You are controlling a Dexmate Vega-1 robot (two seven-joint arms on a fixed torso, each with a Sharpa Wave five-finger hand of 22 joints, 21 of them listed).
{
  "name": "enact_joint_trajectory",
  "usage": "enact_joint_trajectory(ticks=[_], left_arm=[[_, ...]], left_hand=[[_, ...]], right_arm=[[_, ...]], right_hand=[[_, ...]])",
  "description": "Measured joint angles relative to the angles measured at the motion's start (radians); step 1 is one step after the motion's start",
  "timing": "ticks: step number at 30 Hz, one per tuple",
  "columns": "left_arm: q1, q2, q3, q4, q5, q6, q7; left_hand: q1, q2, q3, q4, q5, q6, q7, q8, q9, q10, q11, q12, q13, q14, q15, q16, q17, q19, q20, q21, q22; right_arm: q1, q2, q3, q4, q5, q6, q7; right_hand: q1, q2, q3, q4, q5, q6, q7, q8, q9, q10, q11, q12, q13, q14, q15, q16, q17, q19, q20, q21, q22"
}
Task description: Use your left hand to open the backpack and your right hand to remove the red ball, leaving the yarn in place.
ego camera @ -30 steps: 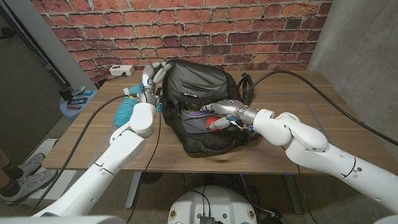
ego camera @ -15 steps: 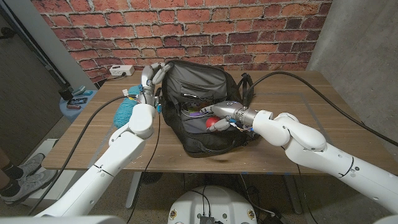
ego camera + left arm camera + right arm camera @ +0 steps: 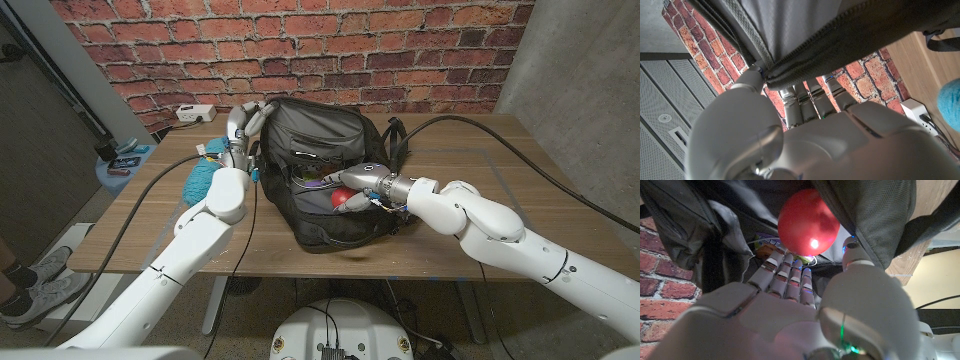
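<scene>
Inside the open backpack (image 3: pixel 320 160), right hand (image 3: pixel 362 182) is closing around the red ball (image 3: pixel 345 200); left hand (image 3: pixel 243 125) grips the rim.

Head view: up high, looking down over both arms at the counter (image 3: pixel 520 160), brick wall (image 3: pixel 300 40) behind, far enough back to take in the whole backpack (image 3: pixel 325 165). Left wrist view: turned over, jammed right up against the backpack's zipper edge, aimed past the left hand (image 3: pixel 805 145) at the same brick wall. Right wrist view: just as close, peering along the right hand (image 3: pixel 785 305) straight into the backpack's opening at the red ball (image 3: pixel 808 224). Shared by all three: backpack. Ball also visible from the head view.
</scene>
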Motion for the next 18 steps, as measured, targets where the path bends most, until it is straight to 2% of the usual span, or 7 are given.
enact_joint_trajectory(ticks=[18], left_arm=[[0.003, 0.002, -0.001, -0.001, 0.001, -0.010, -0.009]], left_hand=[[-0.001, 0.001, -0.003, 0.003, 0.000, 0.000, 0.000, 0.000, -0.004, 0.000, 0.000, 0.000, 0.002, 0.000, 0.000, 0.000, 0.000, 0.000, 0.000, 0.000, 0.000]], right_arm=[[0.030, -0.018, 0.008, 0.058, -0.005, 0.124, 0.025]], right_hand=[[0.008, 0.000, 0.000, 0.000, 0.004, 0.002, -0.009, 0.001, 0.000, 0.006, -0.012, 0.002, 0.004, 0.000, 0.000, 0.000, 0.005, 0.000, 0.000, 0.004, 0.000]])
